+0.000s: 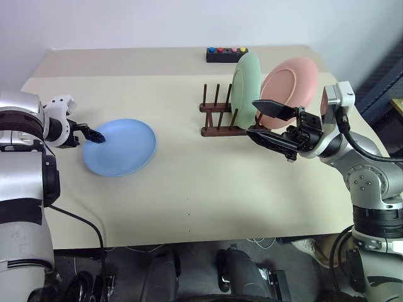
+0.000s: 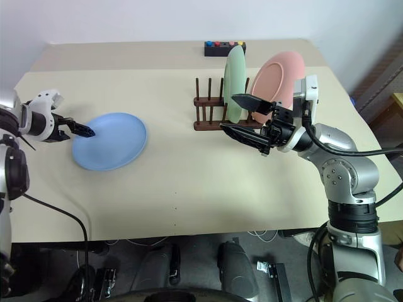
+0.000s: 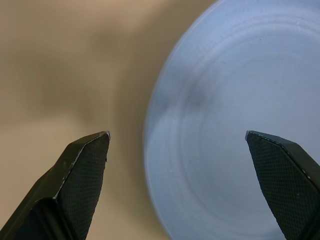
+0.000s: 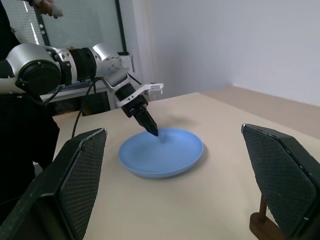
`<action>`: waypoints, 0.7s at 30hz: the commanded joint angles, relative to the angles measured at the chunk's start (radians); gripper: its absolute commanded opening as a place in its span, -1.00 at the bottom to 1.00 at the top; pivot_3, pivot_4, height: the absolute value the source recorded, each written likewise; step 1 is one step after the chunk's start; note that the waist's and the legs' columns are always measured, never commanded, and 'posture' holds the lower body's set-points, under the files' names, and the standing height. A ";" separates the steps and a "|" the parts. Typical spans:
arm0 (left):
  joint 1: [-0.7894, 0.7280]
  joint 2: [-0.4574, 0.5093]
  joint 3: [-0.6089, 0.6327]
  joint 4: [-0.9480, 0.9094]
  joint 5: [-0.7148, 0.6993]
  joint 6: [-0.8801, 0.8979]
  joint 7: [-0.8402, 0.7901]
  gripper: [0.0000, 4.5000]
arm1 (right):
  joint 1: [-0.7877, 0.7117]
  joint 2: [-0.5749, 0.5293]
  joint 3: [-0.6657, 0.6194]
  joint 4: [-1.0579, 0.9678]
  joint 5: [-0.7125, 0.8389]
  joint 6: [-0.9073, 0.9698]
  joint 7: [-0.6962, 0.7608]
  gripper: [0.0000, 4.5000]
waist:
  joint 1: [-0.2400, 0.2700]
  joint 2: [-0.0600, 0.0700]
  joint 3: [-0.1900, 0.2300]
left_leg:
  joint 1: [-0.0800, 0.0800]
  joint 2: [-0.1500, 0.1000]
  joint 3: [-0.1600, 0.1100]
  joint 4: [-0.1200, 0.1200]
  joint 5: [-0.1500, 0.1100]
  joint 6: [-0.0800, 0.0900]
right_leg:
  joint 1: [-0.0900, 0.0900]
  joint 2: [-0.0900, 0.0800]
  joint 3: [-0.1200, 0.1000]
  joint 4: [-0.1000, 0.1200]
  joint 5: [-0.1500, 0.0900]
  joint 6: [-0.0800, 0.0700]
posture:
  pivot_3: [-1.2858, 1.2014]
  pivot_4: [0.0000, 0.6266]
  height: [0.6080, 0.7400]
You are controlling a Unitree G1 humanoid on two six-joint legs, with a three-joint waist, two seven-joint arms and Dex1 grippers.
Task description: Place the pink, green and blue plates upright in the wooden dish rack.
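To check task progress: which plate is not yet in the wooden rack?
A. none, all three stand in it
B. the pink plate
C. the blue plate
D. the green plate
C: the blue plate lies flat on the table; the green plate and pink plate stand upright at the wooden rack.

Three plates: a green plate [image 1: 245, 83] and a pink plate [image 1: 291, 82] stand in the rack [image 1: 220, 116], and a blue plate [image 1: 123, 146] lies flat well left of it. One rack. One black button box [image 1: 225, 54] behind the rack, carrying four coloured buttons.

Lab: bare table [image 1: 189, 189], black button box [image 1: 227, 55].
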 commanded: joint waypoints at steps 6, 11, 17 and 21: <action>0.011 0.000 0.043 -0.003 -0.015 0.045 0.030 -0.76 | -0.006 -0.021 -0.039 -0.020 0.013 -0.005 -0.006 1.00 | 0.000 0.000 0.000 | 0.000 0.000 0.000 0.000 0.000 0.000 | 0.000 0.000 0.000 0.000 0.000 0.000 | 0.03 -0.52 1.00; 0.022 -0.004 0.041 -0.007 -0.014 0.060 0.016 -0.97 | -0.009 -0.024 -0.041 -0.017 0.012 -0.002 -0.008 1.00 | 0.000 0.000 0.000 | 0.000 0.000 0.000 0.001 0.000 0.000 | 0.000 0.000 0.000 0.001 0.000 0.000 | 0.03 -0.52 1.00; 0.020 0.002 0.050 -0.013 -0.019 0.073 0.027 -0.97 | -0.011 -0.021 -0.039 -0.013 0.011 -0.003 -0.008 1.00 | 0.000 0.000 0.000 | 0.000 0.000 0.000 0.002 0.000 0.000 | 0.000 0.000 0.000 0.002 0.000 0.000 | 0.03 -0.52 1.00; 0.016 0.007 0.065 -0.017 -0.024 0.080 0.030 -0.97 | -0.009 -0.019 -0.038 -0.014 0.011 -0.005 -0.008 1.00 | 0.000 0.000 0.000 | 0.000 0.000 0.000 0.002 0.000 0.000 | 0.000 0.000 0.000 0.002 0.000 0.000 | 0.03 -0.52 1.00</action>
